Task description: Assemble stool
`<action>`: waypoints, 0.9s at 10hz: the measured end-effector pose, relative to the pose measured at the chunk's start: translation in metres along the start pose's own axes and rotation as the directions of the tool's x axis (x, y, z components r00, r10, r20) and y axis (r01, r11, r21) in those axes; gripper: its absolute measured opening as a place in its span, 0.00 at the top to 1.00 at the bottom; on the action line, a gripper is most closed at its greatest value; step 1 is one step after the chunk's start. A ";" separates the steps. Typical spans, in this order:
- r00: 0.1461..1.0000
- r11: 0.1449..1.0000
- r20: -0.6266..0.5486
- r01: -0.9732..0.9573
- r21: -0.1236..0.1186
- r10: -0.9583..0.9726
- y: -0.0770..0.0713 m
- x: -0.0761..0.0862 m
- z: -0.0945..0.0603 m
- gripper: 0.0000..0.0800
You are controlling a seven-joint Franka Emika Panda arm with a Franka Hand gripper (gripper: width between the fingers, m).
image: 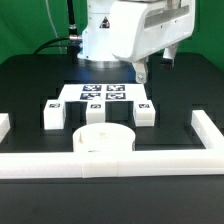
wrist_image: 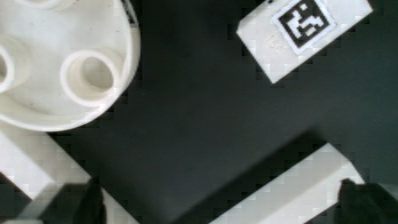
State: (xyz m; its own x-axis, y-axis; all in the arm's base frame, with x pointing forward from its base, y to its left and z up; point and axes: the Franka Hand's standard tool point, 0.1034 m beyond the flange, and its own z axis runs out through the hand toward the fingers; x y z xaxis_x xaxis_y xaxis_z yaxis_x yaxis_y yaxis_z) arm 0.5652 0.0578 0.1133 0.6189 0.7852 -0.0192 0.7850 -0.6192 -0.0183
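on my black worktop [image: 30, 85] I see the round seat [image: 103, 138] just beside the white rail [image: 160, 163], three legs [image: 88, 112] behind it, marker board [image: 105, 92] beyond

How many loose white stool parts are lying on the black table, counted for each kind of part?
Round seat: 1
Legs: 3
Total: 4

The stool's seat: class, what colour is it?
The seat is plain white, shown best in the exterior view.
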 end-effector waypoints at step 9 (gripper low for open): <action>0.982 0.982 -0.009 0.191 -0.003 -0.191 0.052 -0.039 0.046 0.19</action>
State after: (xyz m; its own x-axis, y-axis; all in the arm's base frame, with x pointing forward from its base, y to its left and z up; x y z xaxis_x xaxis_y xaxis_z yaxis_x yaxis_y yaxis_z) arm 0.5804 -0.0054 0.0676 0.4580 0.8890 -0.0059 0.8888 -0.4580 -0.0182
